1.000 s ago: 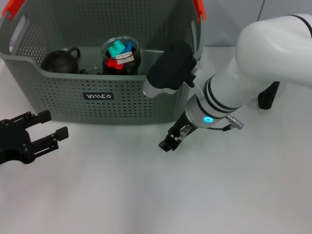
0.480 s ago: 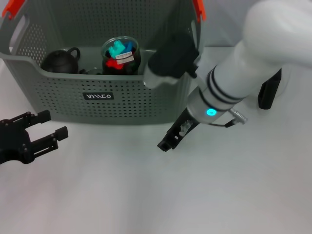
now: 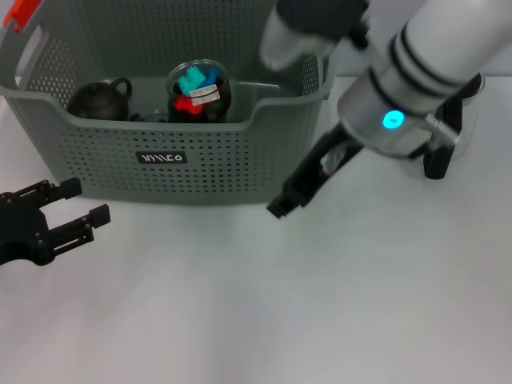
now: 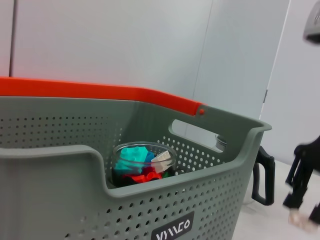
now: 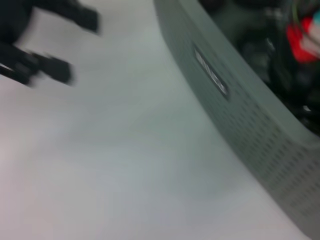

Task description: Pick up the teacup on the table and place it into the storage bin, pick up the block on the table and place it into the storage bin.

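Head looks down; both wrists share the storage bin (image 3: 160,160) front.

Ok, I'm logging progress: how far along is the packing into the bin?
It looks close to finished. Done: the storage bin holds a glass cup filled with coloured blocks, beside a small dark pot. In hand: nothing visibly; the right gripper hangs before the bin and the left gripper rests open at its left. Left: no loose cup or block shows on the table.
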Robot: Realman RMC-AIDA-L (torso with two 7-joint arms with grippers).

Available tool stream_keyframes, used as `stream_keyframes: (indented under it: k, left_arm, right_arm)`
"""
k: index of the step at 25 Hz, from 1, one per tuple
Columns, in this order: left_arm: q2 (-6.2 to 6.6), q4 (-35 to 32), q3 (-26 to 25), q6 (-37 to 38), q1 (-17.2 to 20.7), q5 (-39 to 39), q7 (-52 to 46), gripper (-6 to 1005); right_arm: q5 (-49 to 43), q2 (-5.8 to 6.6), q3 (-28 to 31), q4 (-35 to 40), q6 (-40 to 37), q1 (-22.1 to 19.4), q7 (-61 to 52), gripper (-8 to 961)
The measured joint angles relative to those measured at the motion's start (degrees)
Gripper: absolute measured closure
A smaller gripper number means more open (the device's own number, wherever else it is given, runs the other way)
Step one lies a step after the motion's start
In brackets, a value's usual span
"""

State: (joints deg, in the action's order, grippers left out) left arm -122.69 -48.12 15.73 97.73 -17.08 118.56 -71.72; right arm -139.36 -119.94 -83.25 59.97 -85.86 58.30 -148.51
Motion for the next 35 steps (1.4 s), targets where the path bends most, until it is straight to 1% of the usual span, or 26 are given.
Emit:
stream_keyframes:
  k: [3, 8, 10, 13, 16, 19, 23, 28, 35]
  left_arm:
    - [0.0, -0.03, 0.0, 0.0, -0.08, -0.09, -0.04, 305]
    - [-0.01, -0.12, 0.0, 0.0, -0.13, -0.15, -0.07, 306]
    - [-0.01, -0.17, 0.0, 0.01, -0.14, -0.21, -0.08, 306]
    - [-0.01, -0.21, 0.0, 0.05, -0.14, -0.26, -0.09, 306]
    - [-0.01, -0.22, 0.0, 0.11, -0.15, -0.27, -0.09, 305]
    - [-0.01, -0.22, 0.0, 0.17, -0.15, -0.37, -0.09, 305]
    - [-0.1, -0.21, 0.0, 0.43, -0.15, -0.44, -0.09, 305]
    - [-0.18, -0.22, 0.0, 0.58, -0.02, -0.45, -0.09, 306]
    - [-0.27, -0.16, 0.01, 0.62, 0.15, -0.44, -0.09, 306]
  right_arm:
    - [2.32, -0.27, 4.29, 3.59, -5.37, 0.06, 1.99, 523]
    - [10.98, 0.06, 10.33, 7.96, -12.2, 0.6, 4.12, 523]
    - [13.25, 0.12, 12.89, 10.11, -13.61, 0.73, 4.59, 523]
    - [13.88, 0.19, 15.94, 13.39, -13.05, 0.94, 4.61, 524]
    - [12.35, 0.28, 17.56, 14.39, -9.91, 1.83, 4.65, 524]
    - [7.76, 0.02, 17.71, 14.22, -4.59, 3.39, 4.24, 524]
    - [2.17, -0.36, 15.69, 11.02, 3.39, 6.21, 3.69, 523]
    - [-1.59, -0.39, 12.61, 3.75, 12.81, 10.42, 3.04, 523]
    - [-6.78, -0.38, 11.78, -10.13, 22.46, 17.53, -0.2, 524]
